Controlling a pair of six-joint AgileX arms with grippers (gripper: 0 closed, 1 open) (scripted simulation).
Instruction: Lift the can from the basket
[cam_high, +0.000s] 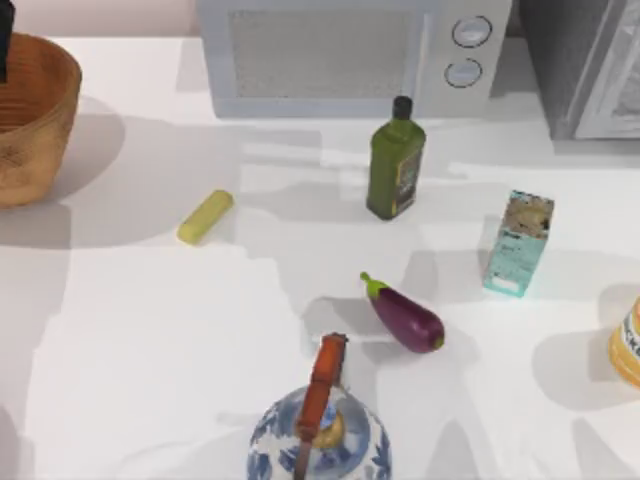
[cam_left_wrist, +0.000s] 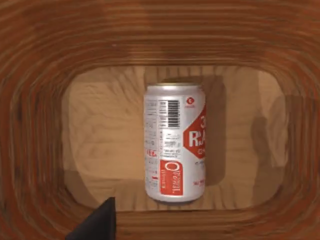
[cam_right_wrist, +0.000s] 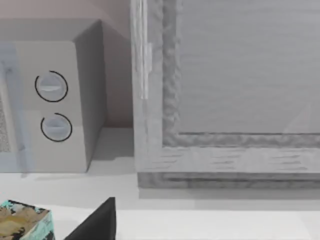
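The basket (cam_high: 30, 110), a round woven orange-brown bowl, stands at the table's far left corner. Inside it, in the left wrist view, the can (cam_left_wrist: 175, 142) lies on the basket floor (cam_left_wrist: 100, 135): white side, red marking, a barcode. My left gripper (cam_left_wrist: 160, 235) hangs above the can, looking straight down into the basket, open. One dark fingertip (cam_left_wrist: 97, 225) shows, apart from the can. A dark sliver of the left arm (cam_high: 3, 40) shows over the basket rim. My right gripper (cam_right_wrist: 160, 235) is parked off to the right, open, facing the grey cabinet.
On the table are a yellow-green stick (cam_high: 205, 217), a green bottle (cam_high: 396, 160), an eggplant (cam_high: 405, 317), a teal box (cam_high: 520, 245), an orange-yellow container (cam_high: 627, 345) and a blue-white teapot (cam_high: 320, 430). A microwave (cam_high: 350, 55) and grey cabinet (cam_high: 590, 60) line the back.
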